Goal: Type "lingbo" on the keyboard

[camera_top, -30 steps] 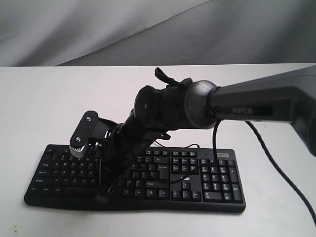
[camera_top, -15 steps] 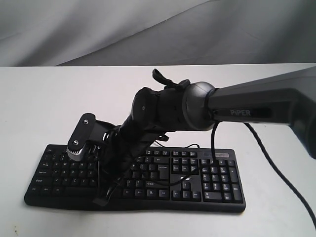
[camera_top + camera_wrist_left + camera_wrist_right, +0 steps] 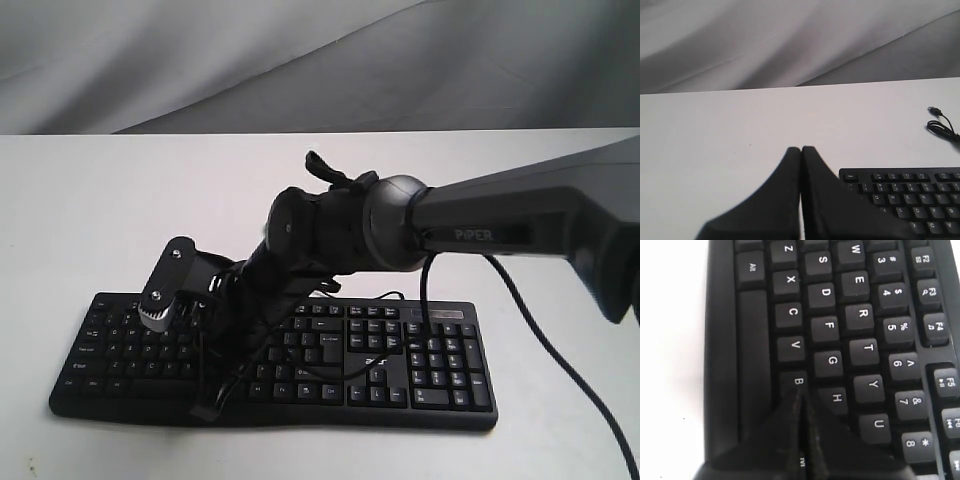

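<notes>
Keyboard (image 3: 410, 362): we judge it stiff, light, slide-prone; press keytops squarely, no grasp. Right fingers (image 3: 786, 436), left fingers (image 3: 782, 200): pressed together.

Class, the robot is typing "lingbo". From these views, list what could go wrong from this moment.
1. The shut right tool points at the B key near its edge, close to the H key; pressing down might strike both.
2. A cable hangs from the right arm towards the keyboard; it may drag across keys or snag.
3. The tool hides the keys beneath it, so a wrong press could go unnoticed.
</notes>
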You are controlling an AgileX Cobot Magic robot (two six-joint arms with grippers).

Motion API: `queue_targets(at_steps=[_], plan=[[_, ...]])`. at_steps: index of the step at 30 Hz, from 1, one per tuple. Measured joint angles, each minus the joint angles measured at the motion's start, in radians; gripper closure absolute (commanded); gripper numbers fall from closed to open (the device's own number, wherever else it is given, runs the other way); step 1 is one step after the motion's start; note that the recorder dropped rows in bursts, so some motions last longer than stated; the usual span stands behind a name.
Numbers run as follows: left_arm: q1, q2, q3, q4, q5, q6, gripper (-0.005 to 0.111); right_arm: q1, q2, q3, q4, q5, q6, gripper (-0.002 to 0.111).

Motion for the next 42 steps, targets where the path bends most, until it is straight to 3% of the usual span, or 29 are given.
queue_targets(at_steps=[11, 42], plan=[[0.000, 0.000, 0.000, 0.000, 0.000, 0.000, 0.106, 0.008, 0.027, -0.149, -0.012, 0.045, 0.004, 0.108], [0.000, 0.000, 0.000, 0.000, 0.000, 0.000, 0.106, 0.011, 0.072, -0.151, -0.028, 0.023, 0.022, 0.108]])
